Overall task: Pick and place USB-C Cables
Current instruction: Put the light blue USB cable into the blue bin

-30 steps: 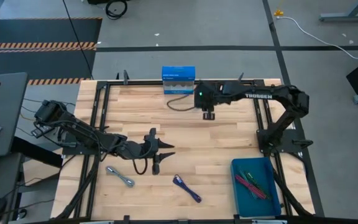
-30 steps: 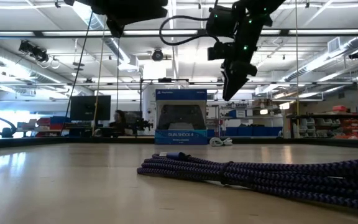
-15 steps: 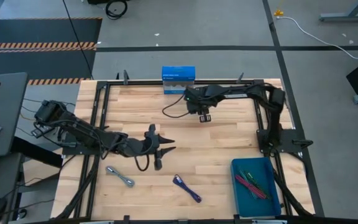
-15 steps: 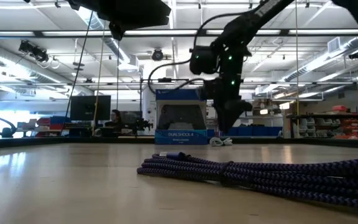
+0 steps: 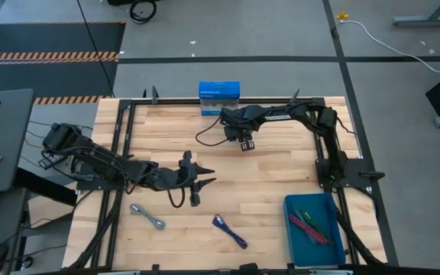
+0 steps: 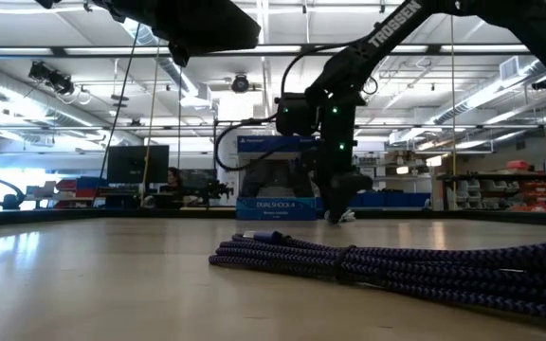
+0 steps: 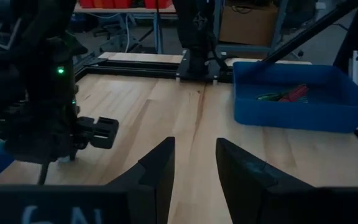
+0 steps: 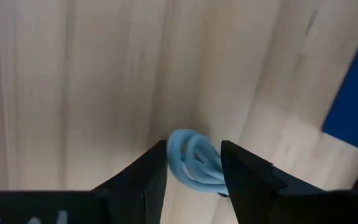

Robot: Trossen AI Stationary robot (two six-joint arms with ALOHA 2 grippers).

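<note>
A pale silver-blue USB-C cable (image 8: 193, 159), coiled in a small bundle, lies on the wooden table near its far edge. My right gripper (image 8: 193, 163) (image 5: 244, 144) points down over it, open, one finger on either side of the bundle. My left gripper (image 7: 194, 163) (image 5: 205, 182) hovers level over the table's near-left middle, open, with nothing between its fingers. A navy cable (image 5: 230, 231) (image 6: 396, 270) and a grey cable (image 5: 148, 217) lie flat near the front edge.
A blue bin (image 5: 317, 243) (image 7: 303, 113) at the near right holds maroon and green cables. An upright blue-and-white box (image 5: 220, 99) (image 6: 275, 180) stands at the far edge, just behind my right gripper. Black frame rails run along the table's sides.
My right gripper has come down from well above the table to just over its surface. It moved a little toward the left edge and turned at the wrist, and now stands over the pale cable.
</note>
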